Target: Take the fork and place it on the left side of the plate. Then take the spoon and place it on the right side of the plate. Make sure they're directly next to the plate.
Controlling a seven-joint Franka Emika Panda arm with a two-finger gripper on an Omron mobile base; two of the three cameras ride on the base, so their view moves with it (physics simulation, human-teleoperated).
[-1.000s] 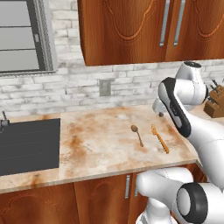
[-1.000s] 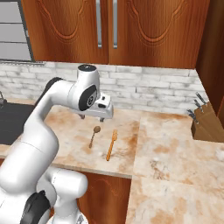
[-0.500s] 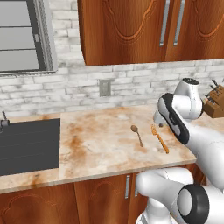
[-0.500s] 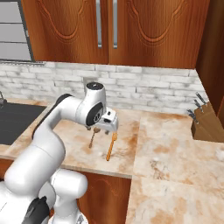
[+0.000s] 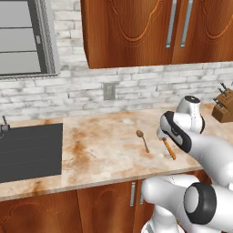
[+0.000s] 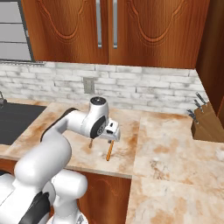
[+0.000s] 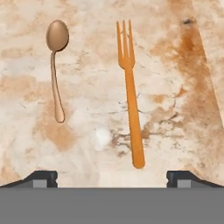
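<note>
**Wide jaws hang over the fork and spoon**

Here we are above the counter [image 7: 175, 78], a mottled beige-and-rust marble slab, flat and glossy. In the hand view the fork [image 7: 130, 92] lies dead centre, slim, orange-tan and wood-like, its three short tines aimed at twelve o'clock and its straight handle running to six. Off at ten o'clock from it lies the spoon [image 7: 55, 65], darker brown, an oval bowl up top and a thin handle with a slight curve trailing down. The two lie side by side, roughly parallel, apart, nothing touching.

The gripper [image 7: 111, 177] is spread wide, its dark tips sitting at the bottom corners of the hand view, one on either side of the fork's handle end, holding nothing.

From the left base view the spoon [image 5: 142, 139] and fork [image 5: 170, 149] rest around the middle of the counter's depth. At nine o'clock sits a dark rectangular sink [image 5: 28, 152]; whether anything is in its basin I cannot tell. At three o'clock stands a wooden knife block [image 5: 224, 109], several dark handles poking out of it.
</note>
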